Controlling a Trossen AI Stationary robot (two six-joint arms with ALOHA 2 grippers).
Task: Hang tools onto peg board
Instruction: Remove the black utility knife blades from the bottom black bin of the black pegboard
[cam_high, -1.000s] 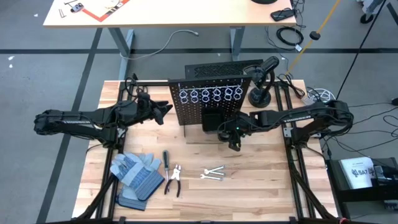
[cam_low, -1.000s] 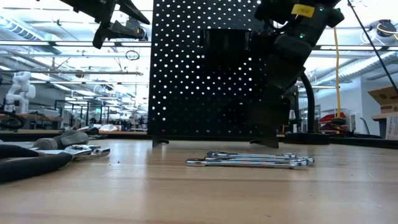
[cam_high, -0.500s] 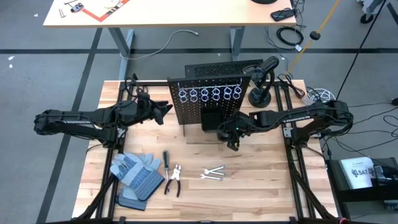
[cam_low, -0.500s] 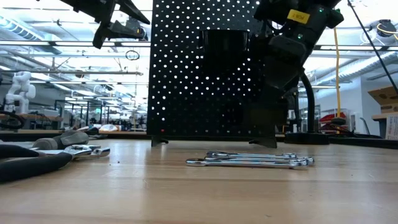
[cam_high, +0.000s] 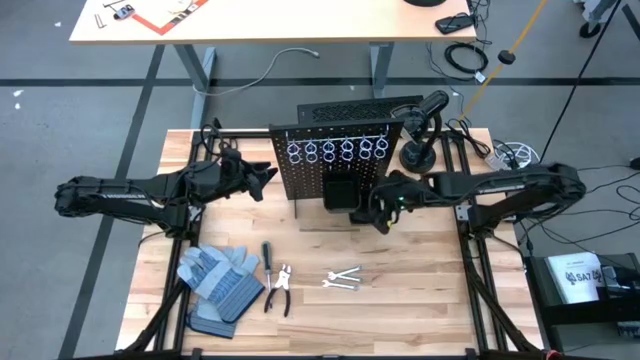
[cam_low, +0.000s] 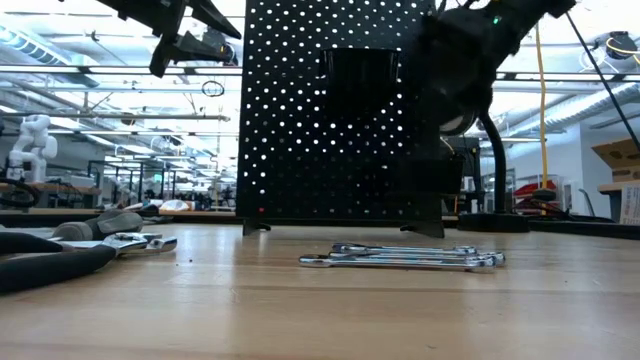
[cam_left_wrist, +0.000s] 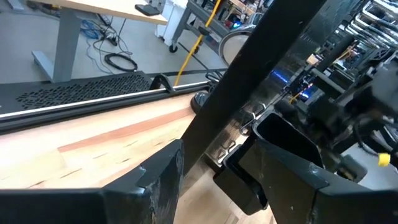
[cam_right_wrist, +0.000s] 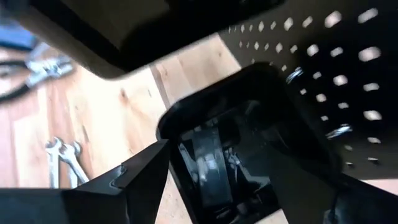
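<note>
The peg board (cam_high: 335, 165) stands upright at the table's far side; my right gripper (cam_high: 383, 212) hangs, jaws apart and holding nothing, just over its small black bin (cam_right_wrist: 249, 155) (likely where small pieces go). The wrenches (cam_high: 343, 279) lie unhung on the table, and my left gripper (cam_high: 262, 178) waits open beside the board.

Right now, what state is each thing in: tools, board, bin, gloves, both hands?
Wrenches: loose on the table, not hung.
Pliers: flat on the table, beside the screwdriver.
Screwdriver: flat on the table.
Gloves: piled on the table.
Peg board: upright, rings empty.
Bin: on the board, something dark inside.
Left hand: open, empty, left of the board.
Right hand: open, empty, at the bin.
</note>
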